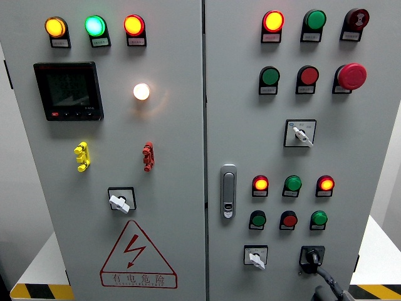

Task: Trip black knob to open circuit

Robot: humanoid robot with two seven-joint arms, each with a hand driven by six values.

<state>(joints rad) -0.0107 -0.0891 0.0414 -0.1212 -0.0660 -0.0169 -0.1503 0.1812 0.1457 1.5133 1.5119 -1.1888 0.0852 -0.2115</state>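
Two grey metal doors [169, 207] fill the head view, smooth and matt, meeting at a seam near the centre.

On the left door, three round lamps sit in a row at the top: orange [55, 27], green [94, 26] and orange-red [133, 24], all lit. Below them is one square black meter [68, 90] with a dark screen, and beside it one small white lamp [141, 91] glowing. Lower down are one yellow plastic clip [81, 156] and one red clip [148, 156], then one white switch [120, 201] on a square black plate, then one red-edged triangular warning sign [138, 257] with a lightning bolt.

On the right door are one chrome latch handle [229, 191], one red mushroom-shaped button [351, 75], a scatter of round red and green lamps and buttons, and two more white switches [301, 133].

The black knob [311, 256] is at the lower right of the right door, on a square black plate. The right hand [316, 268] comes up from the bottom edge with a dark fingertip touching the knob's lower side; most of the hand is cut off, so I cannot tell whether it is spread or pinching.
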